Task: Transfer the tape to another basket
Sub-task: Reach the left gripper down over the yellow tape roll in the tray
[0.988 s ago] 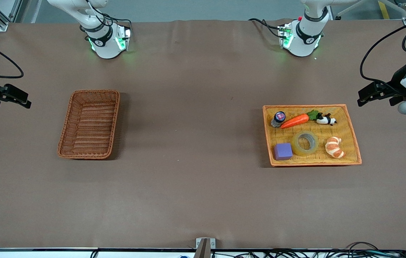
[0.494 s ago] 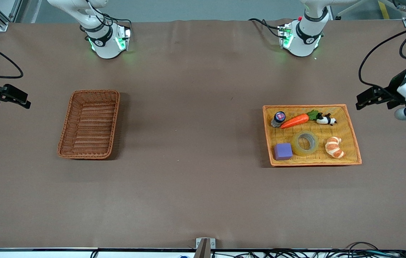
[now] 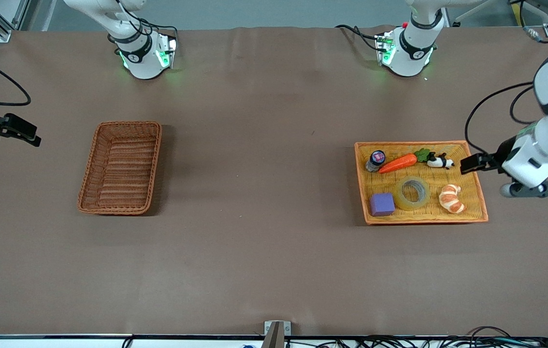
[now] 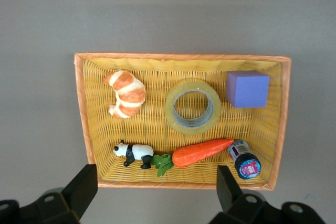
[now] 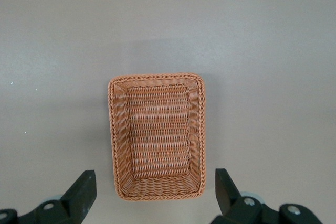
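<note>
Tape [image 3: 412, 192]: we see it lying flat in the yellow tray [image 3: 472, 147], between the purple block [image 3: 382, 204] and the croissant [image 3: 451, 198].
Left gripper [image 3: 467, 164]: we hold it spread wide over the tray's edge at the left arm's end.
Right gripper [image 3: 25, 133]: our waiting arm, fingers spread, near the table's edge at its own end.
Basket [image 3: 122, 166]: dark wicker, toward the right arm's end, well apart from the tray.

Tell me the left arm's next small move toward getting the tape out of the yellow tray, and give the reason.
Probably carry the left gripper farther in over the tray until it is above the tape, then lower. Its fingers are open and empty over the tray's edge, while the tape lies flat between the purple block and the croissant.
</note>
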Controlling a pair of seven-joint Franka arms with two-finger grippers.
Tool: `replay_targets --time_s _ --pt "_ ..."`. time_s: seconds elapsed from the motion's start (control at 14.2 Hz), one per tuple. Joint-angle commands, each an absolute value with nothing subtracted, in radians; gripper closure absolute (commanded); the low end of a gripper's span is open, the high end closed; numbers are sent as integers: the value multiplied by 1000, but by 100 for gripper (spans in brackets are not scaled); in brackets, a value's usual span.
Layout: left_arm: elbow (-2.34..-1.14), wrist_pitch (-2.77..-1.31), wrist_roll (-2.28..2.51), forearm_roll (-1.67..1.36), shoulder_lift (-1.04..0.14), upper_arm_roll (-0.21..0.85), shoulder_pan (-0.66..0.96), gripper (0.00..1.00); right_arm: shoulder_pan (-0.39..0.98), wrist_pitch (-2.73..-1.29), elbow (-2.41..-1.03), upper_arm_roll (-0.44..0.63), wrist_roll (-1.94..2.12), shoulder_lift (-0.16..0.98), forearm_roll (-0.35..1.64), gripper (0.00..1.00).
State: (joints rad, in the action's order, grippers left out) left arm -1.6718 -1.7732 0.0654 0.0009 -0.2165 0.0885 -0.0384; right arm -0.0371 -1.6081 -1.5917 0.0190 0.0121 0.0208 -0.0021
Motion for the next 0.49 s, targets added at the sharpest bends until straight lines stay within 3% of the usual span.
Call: replay_targets --time_s 0.0,0.42 --pt "-1672 -1807 52 17 -293 89 -51 0 -48 -1611 -1600 12 21 8 -3 0" --pt "-1724 -1884 51 17 -431 94 -52 1 -49 -1609 -1600 12 21 8 -3 0"
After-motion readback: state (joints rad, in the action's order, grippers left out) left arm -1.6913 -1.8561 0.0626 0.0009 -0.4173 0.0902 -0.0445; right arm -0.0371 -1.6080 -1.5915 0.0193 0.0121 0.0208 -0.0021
